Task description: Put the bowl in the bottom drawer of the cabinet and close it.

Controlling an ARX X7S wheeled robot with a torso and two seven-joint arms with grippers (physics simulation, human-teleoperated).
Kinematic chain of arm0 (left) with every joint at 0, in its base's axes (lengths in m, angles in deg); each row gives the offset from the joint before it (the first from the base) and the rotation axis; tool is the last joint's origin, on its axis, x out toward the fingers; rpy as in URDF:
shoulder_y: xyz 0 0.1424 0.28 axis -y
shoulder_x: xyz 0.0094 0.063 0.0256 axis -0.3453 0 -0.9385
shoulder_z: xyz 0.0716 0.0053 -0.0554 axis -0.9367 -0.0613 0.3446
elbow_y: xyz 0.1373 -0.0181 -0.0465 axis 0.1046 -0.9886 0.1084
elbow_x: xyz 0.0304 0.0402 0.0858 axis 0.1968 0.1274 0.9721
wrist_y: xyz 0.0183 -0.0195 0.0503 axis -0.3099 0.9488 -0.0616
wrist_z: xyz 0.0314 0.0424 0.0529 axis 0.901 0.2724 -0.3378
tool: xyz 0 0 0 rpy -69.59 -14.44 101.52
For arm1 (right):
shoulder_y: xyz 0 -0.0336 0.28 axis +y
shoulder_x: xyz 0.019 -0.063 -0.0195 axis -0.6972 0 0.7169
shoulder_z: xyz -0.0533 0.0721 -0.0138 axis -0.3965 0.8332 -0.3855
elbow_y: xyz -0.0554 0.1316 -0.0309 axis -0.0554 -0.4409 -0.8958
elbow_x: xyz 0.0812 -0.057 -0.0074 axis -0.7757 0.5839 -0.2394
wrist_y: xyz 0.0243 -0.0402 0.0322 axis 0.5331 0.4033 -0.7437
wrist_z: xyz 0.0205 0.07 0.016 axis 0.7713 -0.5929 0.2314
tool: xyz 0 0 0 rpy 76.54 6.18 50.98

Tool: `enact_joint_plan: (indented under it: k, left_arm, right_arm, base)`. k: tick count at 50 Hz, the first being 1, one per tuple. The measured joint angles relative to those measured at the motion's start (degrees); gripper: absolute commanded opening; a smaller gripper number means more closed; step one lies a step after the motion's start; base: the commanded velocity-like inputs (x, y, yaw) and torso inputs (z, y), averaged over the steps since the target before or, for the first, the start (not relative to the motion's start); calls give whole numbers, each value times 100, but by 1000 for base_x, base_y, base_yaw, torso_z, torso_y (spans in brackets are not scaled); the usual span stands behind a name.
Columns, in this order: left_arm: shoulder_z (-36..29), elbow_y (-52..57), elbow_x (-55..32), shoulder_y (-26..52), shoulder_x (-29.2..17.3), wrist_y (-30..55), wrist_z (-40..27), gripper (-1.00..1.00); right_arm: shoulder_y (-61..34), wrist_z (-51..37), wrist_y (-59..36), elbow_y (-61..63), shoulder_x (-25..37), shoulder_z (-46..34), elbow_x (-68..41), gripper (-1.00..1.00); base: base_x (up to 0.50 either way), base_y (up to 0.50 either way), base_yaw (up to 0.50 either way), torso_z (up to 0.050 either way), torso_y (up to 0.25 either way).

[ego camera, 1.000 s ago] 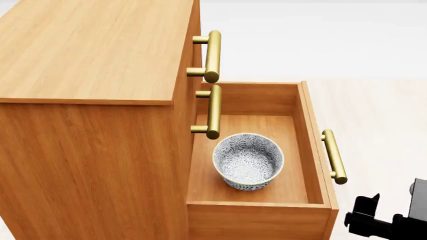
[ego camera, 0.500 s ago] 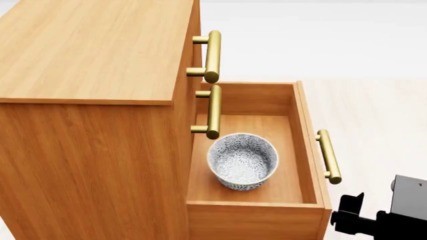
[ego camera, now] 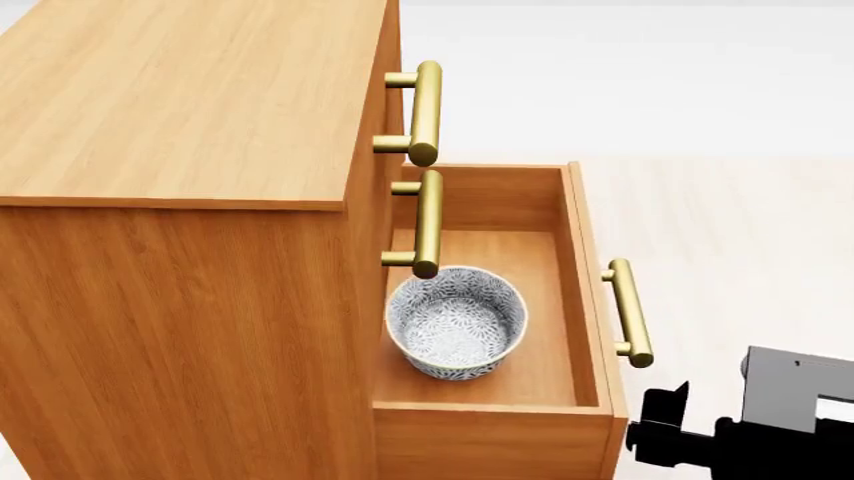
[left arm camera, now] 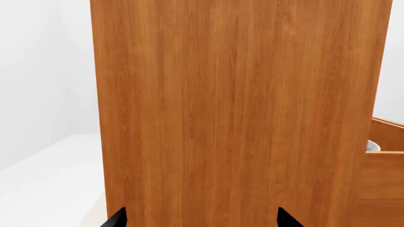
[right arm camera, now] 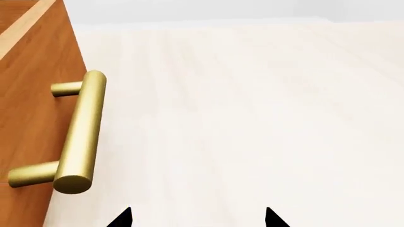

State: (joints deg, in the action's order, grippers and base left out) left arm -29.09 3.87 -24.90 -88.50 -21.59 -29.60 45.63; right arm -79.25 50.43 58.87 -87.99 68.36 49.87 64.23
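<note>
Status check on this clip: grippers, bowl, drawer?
Left gripper and right gripper open, both empty. Bowl upright in the bottom drawer, which is partly open. Nothing blocks it.

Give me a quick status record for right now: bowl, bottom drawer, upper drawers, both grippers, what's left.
bowl: the bowl sits upright on the drawer floor, toward the cabinet side
bottom drawer: the bottom drawer is partly open, with its brass handle free of any grip
upper drawers: both shut, judging by their handles against the cabinet
left gripper: the left gripper is open and empty, facing the cabinet's side panel
right gripper: the right gripper is open, empty, beside the handle and not around it
remaining: drawer not yet closed
</note>
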Motion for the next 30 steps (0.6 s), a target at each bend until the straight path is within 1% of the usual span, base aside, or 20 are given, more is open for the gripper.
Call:
enact_joint_plan:
  k: [30]
  left_arm:
    - [-17, -3, -22, 1, -23, -31, -12, 100]
  right_arm:
    - [-73, 69, 76, -131, -269, -474, -2, 100]
  base:
    - [0, 0, 0, 0, 0]
